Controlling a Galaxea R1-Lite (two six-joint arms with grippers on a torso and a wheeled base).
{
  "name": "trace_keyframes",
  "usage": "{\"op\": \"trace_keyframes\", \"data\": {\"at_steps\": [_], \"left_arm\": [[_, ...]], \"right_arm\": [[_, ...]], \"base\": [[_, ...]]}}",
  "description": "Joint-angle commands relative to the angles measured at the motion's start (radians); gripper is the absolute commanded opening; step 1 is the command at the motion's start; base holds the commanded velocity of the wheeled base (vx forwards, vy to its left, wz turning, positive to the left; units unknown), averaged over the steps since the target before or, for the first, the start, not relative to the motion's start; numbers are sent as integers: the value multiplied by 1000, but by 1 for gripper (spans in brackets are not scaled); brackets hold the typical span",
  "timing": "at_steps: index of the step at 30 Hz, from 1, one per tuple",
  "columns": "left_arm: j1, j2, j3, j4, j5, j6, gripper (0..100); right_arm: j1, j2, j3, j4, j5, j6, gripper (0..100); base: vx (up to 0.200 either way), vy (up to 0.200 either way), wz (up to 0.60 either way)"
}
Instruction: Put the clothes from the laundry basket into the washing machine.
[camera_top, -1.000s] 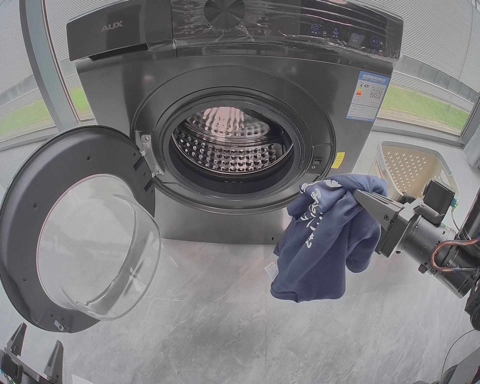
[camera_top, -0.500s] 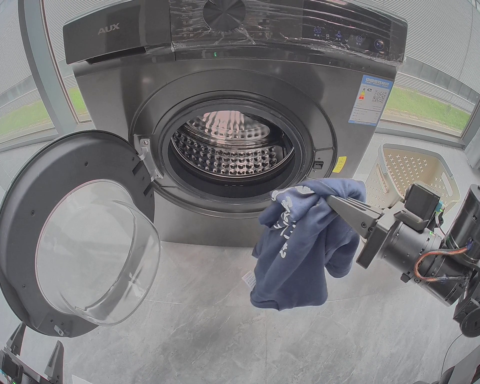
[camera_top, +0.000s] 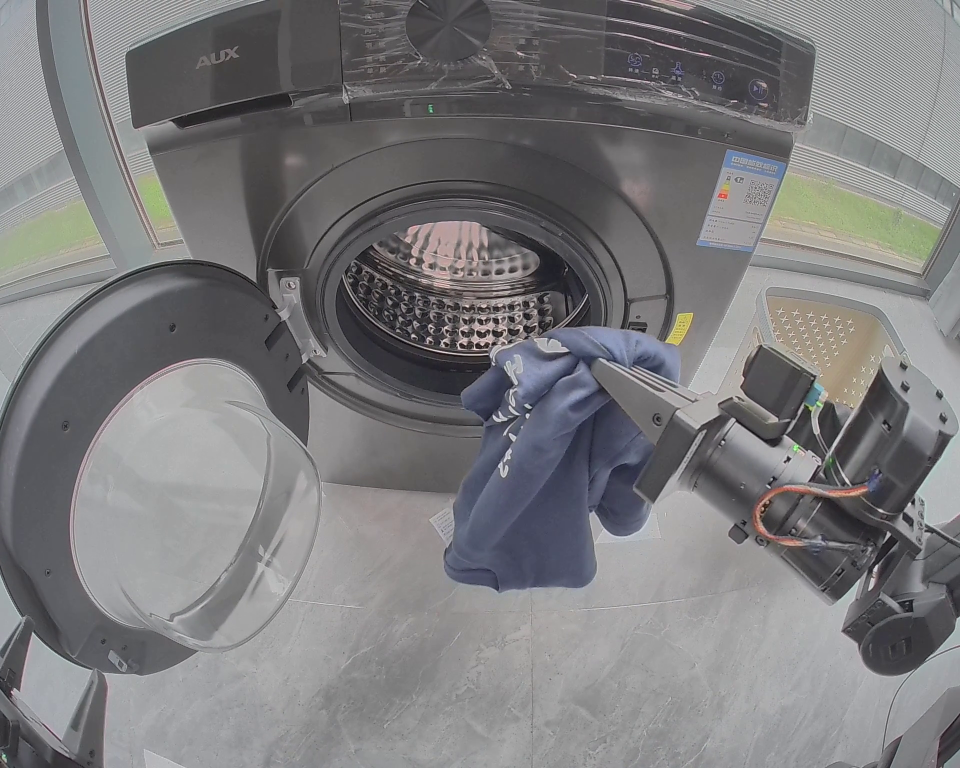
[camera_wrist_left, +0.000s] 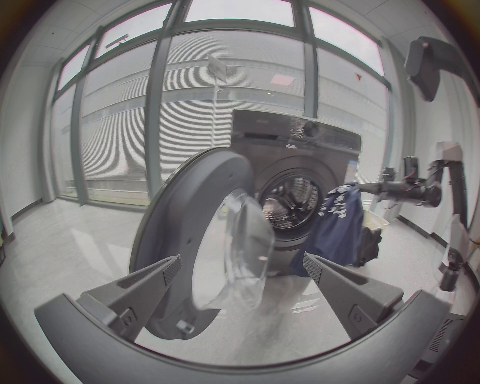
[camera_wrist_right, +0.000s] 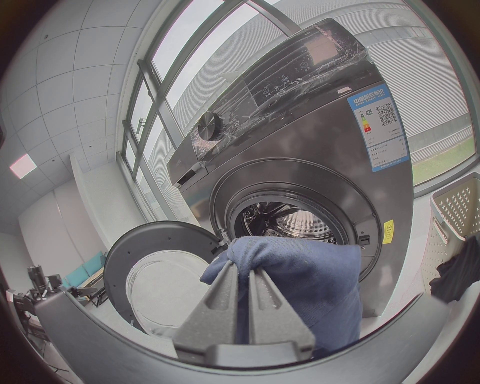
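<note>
One black garment (camera_wrist_right: 457, 270) against laundry basket (camera_wrist_right: 456, 202)

Left gripper (camera_wrist_left: 240, 259) (fingers (camera_wrist_left: 350, 290) apart) faces washing machine door (camera_wrist_left: 185, 200)

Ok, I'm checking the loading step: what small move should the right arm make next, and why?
Probably carry the navy sweatshirt forward and slightly up into the drum. The right gripper is shut on it before the opening, most cloth hangs below the rim, and the door is swung clear.
</note>
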Motion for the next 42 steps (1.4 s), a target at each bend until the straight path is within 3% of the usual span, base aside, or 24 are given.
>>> {"op": "trace_keyframes", "data": {"at_steps": [1,3,6,9,10,11,12,13,16,21,24,25,29,36,42], "left_arm": [[109,310,-148,-45,-465,21,100],[107,434,-174,-53,-554,27,100],[58,586,-207,-93,-630,35,100],[-80,718,-210,-191,-627,24,100],[-80,718,-210,-191,-627,24,100],[-153,778,-205,-236,-604,20,100],[-153,778,-205,-236,-604,20,100],[-244,859,-204,-282,-531,9,100],[-348,980,-201,-366,-433,0,100],[-477,1171,-194,-578,-377,-40,100],[-485,1201,-194,-604,-372,-43,100],[-509,1333,-184,-696,-355,-43,100],[-523,1411,-164,-776,-330,-43,100],[-595,1563,-147,-898,-268,-91,100],[-607,1683,-153,-996,-268,-100,100]], "right_arm": [[11,135,-143,-82,-35,14,0],[7,158,-183,-108,-37,15,0],[5,173,-212,-138,-58,17,0],[4,184,-227,-147,-61,24,0],[4,184,-227,-147,-61,24,0],[4,187,-229,-147,-61,24,0],[4,187,-229,-147,-61,24,0],[4,188,-227,-147,-58,24,0],[4,193,-227,-145,-60,23,0],[5,216,-227,-134,-58,12,0],[7,220,-225,-136,-58,11,0],[10,243,-213,-144,-61,11,0],[11,250,-216,-144,-60,11,0],[7,268,-233,-164,-57,14,0],[8,271,-227,-190,-49,18,0]], "base": [[0,0,0],[0,0,0],[0,0,0],[0,0,0],[0,0,0],[0,0,0],[0,0,0],[0,0,0],[0,0,0],[0,0,0],[0,0,0],[0,0,0],[0,0,0],[0,0,0],[0,0,0]]}}
